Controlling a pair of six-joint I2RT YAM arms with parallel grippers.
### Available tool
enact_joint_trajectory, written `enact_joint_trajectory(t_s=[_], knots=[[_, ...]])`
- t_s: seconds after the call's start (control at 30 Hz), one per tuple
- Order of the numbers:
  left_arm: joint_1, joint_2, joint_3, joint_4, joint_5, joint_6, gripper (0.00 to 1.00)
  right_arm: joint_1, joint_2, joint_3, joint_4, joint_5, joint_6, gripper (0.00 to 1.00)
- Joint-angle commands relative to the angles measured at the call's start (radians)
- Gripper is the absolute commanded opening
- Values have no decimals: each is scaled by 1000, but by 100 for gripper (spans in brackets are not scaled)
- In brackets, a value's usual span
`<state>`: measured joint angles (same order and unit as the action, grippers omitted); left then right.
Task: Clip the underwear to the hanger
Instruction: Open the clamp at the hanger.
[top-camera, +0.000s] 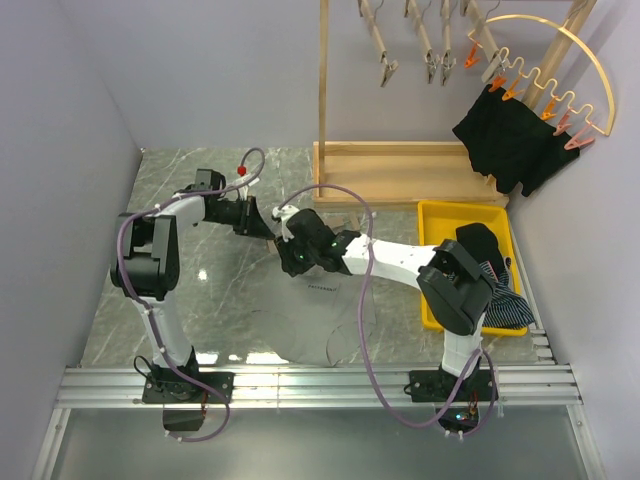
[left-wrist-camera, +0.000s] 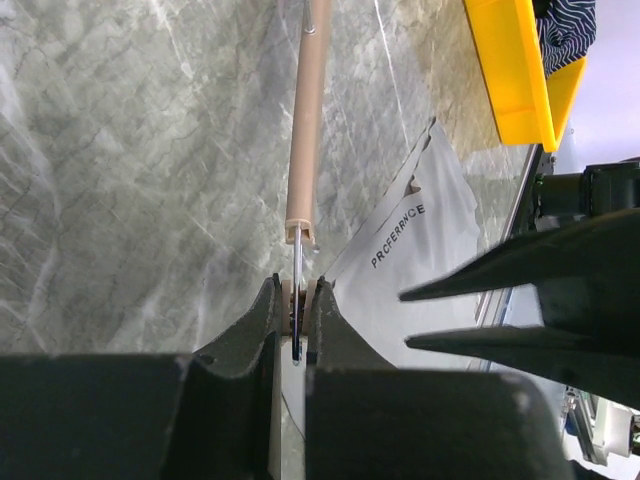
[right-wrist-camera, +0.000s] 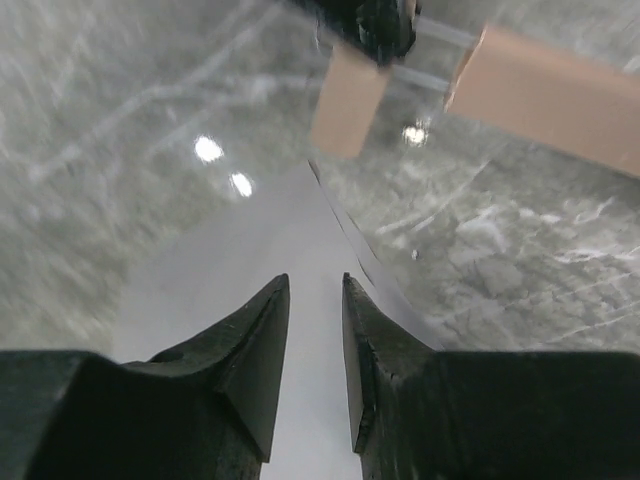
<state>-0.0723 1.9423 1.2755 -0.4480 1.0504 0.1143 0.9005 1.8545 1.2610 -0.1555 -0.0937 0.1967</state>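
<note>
Left gripper (left-wrist-camera: 297, 290) is pressed together on a beige clip (left-wrist-camera: 297, 300) at the end of the hanger (left-wrist-camera: 308, 120), with a thin metal wire running into the jaws. The hanger's bar runs straight away from the left fingers over the marble table (top-camera: 200, 200), so its long axis is in line with that gripper. Underwear (left-wrist-camera: 400, 250) is pale grey with printed lettering and lies flat on the table. It sits to the right of the clip, and its near edge comes up just beside the clip, though I can't tell if they touch. Right gripper (right-wrist-camera: 315, 285) hovers low over the cloth, fingers slightly parted with nothing between them, pointing at the clip just ahead of the tips. In the overhead view the two grippers nearly meet mid-table, and most of the cloth spreads toward the arm bases under the right arm. The right arm is nearer the cloth, but the likely next move is for it to go to the hanger and leave the cloth flat on the table. The later risk is catching only a thin fold and having it slip. Yellow bin (top-camera: 435, 215) of other garments sits off to the right, well apart.
</note>
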Motion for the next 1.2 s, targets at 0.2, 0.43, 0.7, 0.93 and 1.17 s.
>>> enact_joint_trajectory(t_s=[0.2,0.43,0.7,0.93,1.17], knots=[[2,37,24,2,-18,24,0,54,40,118,10,152,170,33],[0,27,4,-26,-13,65,0,-35,-46,60,56,23,63,35],[-6,38,36,-104,-12,142,0,-172,-178,-81,154,-115,-343,48],[-9,35,68,-181,-13,219,0,-176,-118,-23,163,-159,-772,51],[-7,52,93,-282,59,303,0,-173,-103,63,-30,-291,-844,48]])
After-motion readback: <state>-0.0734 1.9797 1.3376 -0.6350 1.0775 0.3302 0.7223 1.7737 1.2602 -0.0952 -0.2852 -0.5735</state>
